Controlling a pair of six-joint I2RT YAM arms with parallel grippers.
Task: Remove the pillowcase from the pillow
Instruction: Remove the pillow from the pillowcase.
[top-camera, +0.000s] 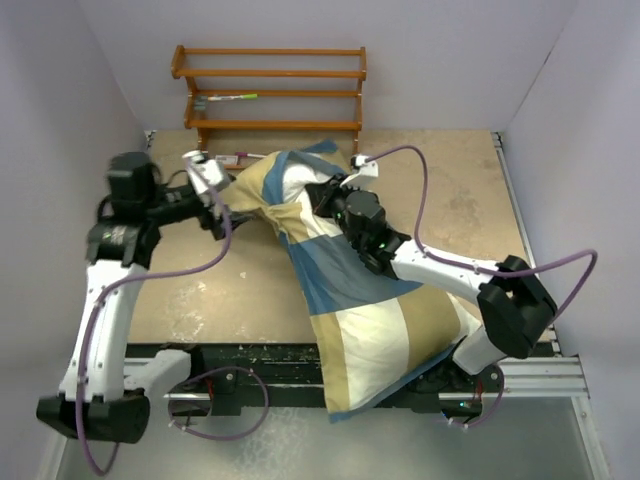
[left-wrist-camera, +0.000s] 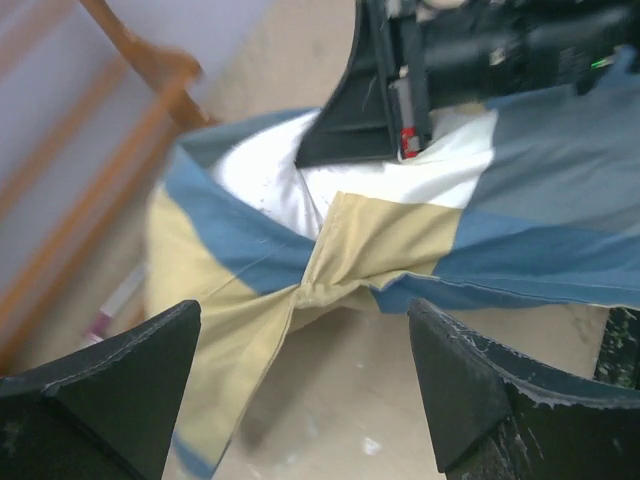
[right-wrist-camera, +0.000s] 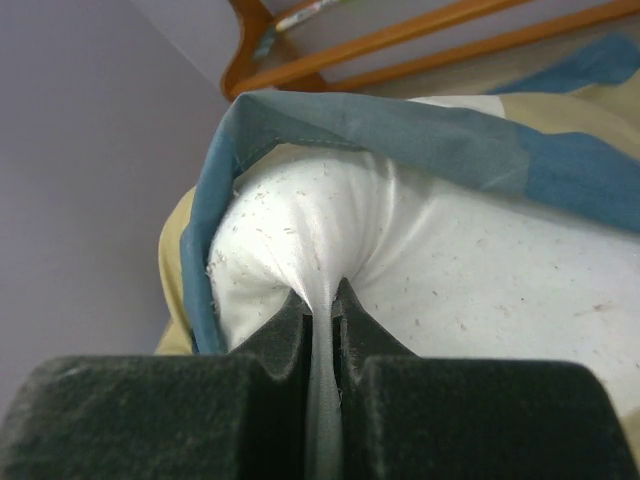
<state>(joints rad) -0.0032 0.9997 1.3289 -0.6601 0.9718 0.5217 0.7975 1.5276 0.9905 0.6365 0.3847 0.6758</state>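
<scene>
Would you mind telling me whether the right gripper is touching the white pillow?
Not touching: the right wrist view shows the right gripper pinching a fold of the pillowcase.

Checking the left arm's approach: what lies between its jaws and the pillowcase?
Nothing but bare table: the left wrist view shows a twisted tan fold of the pillowcase just beyond the open jaws.

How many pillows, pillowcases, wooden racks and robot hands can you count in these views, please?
pillow: 1
pillowcase: 1
wooden rack: 1
robot hands: 2, the left hand and the right hand
Total: 5
</scene>
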